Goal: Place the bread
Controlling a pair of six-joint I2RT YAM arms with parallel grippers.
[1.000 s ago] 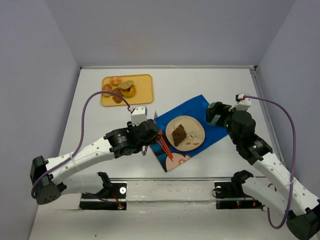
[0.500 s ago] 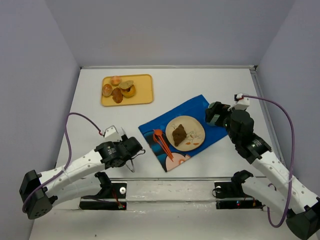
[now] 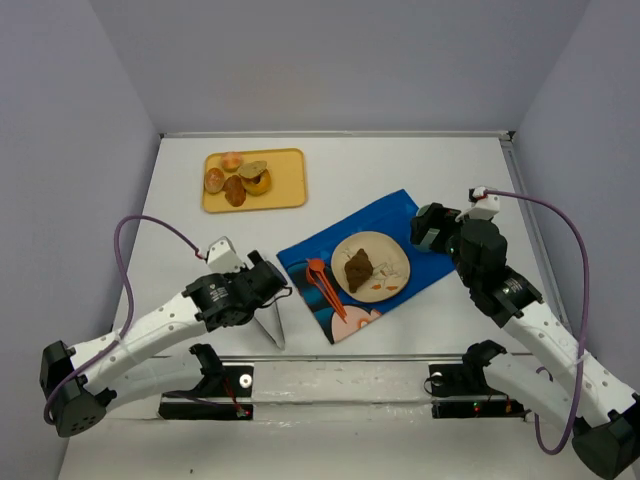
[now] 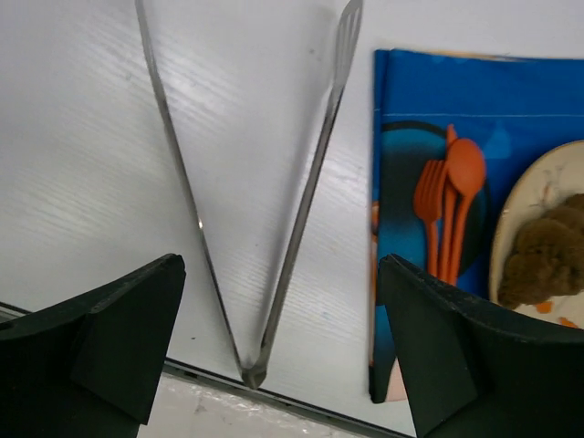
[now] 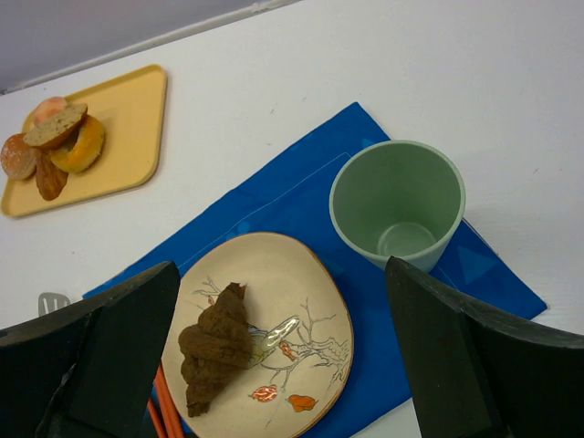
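A white desk [image 3: 400, 170] carries a blue mat [image 5: 274, 192] between the left tool [image 4: 281, 265] and the right tool [image 5: 281, 266], both spread wide and empty. The plate [image 5: 310, 301] lies before the right tool. Metal tongs [image 4: 310, 192] lie under the left tool. The bread [image 5: 214, 351] rests on the plate.

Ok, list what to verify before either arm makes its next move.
1. Bread on the plate: ok.
2. Tongs free of the left end effector: ok, they lie flat on the table.
3. Left end effector open: ok.
4. Right end effector open and empty: ok.
5. Green cup upright on the blue placemat: ok.
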